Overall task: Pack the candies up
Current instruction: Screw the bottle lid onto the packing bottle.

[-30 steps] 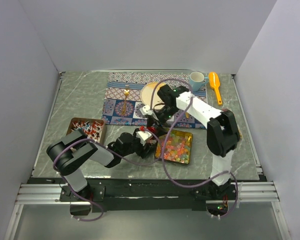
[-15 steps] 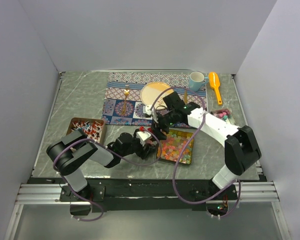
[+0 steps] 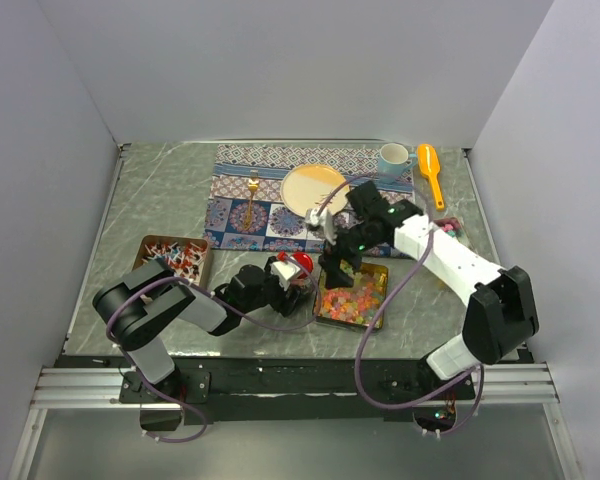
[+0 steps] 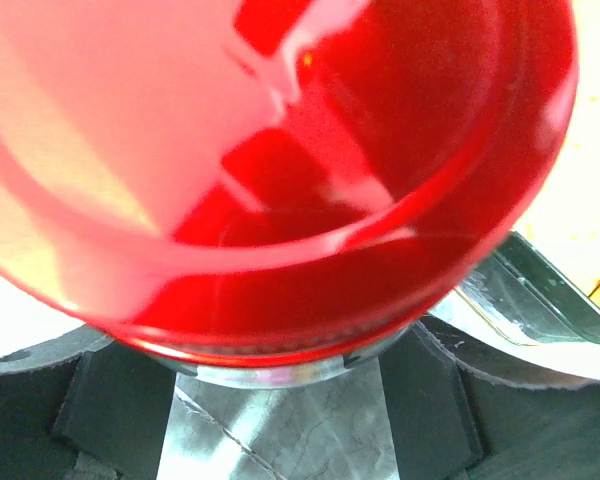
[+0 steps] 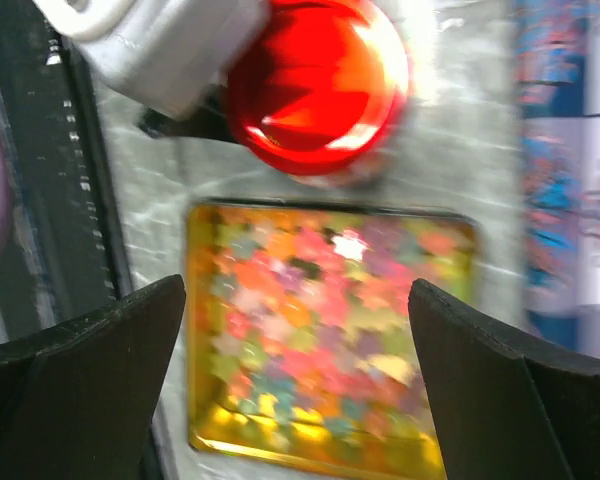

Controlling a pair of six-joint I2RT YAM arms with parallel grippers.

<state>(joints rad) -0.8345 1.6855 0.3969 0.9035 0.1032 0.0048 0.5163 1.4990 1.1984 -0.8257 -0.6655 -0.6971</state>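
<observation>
The candies (image 3: 352,296) are a heap of small pink, orange, yellow and green sweets in a shallow gold tray (image 3: 379,300) at the table's near middle. In the right wrist view the candies (image 5: 330,320) lie blurred right below my right gripper (image 5: 300,390). That right gripper (image 3: 338,272) hangs open over the tray's left end with nothing between its fingers. Just left of the tray stands a jar with a red lid (image 3: 299,264), and my left gripper (image 3: 292,278) is shut on it. The red lid (image 4: 280,170) fills the left wrist view, a black finger (image 4: 110,405) on each side of it.
A brown box (image 3: 173,257) of red and white pieces stands at the left. On the patterned mat (image 3: 265,190) behind are a cream plate (image 3: 313,187) and a gold fork (image 3: 251,196). A cup (image 3: 392,157), an orange scoop (image 3: 430,171) and a small dish of pink sweets (image 3: 444,228) are at the right.
My right arm has swung right from over the jar to over the tray, and its jaws have opened wider. The jar's red lid now shows. The left arm has not moved.
</observation>
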